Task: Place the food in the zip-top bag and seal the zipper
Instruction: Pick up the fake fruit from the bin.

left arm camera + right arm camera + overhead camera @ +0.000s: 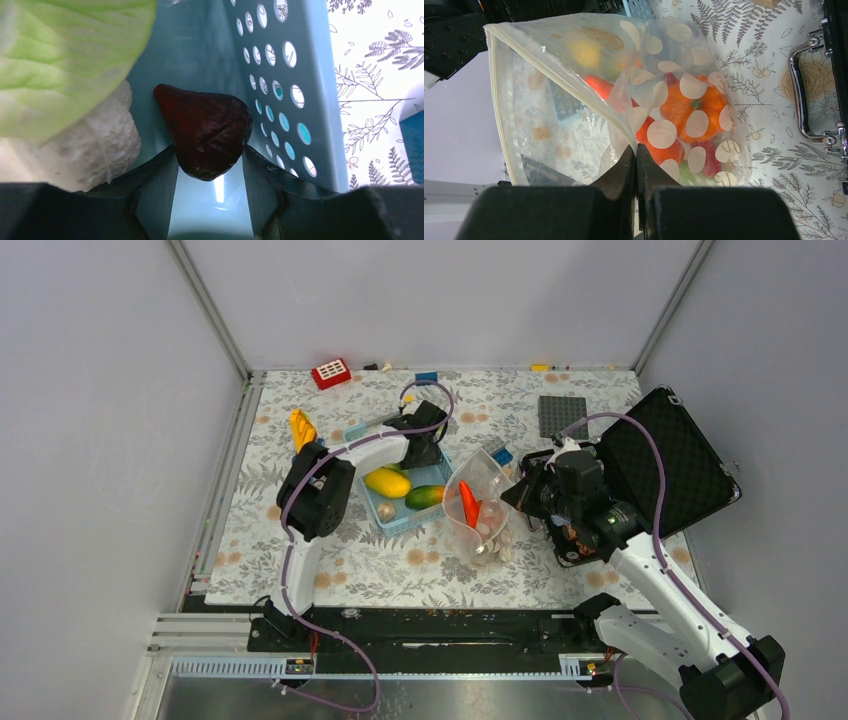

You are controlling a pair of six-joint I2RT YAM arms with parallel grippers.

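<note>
While the right gripper has its jaws pressed together on one lip of the zip-top bag, the bag stands open on the table to the right of the basket. Its zipper shows as a pale strip along the gaping mouth, unsealed. Through the dotted plastic I see orange pieces low in the pouch, with a red piece above them and a yellow shape that is blurred.

My left gripper reaches down inside the light-blue basket. Its fingers stand apart with a dark red piece between them, the tips close against its sides. I cannot tell whether they are clamping it. A white cauliflower lies just beside it on the left, under a pale green leaf that fills the upper corner, too close to be sharp.

From above, a yellow piece and a green-orange piece also lie in the basket, and a yellow-orange piece lies alone on the mat.

A floral mat covers the table, enclosed by plain grey walls. An open black case sits at the right, a grey plate behind it, and a red brick at the far edge. Small bits along the back wall are too tiny to name.
</note>
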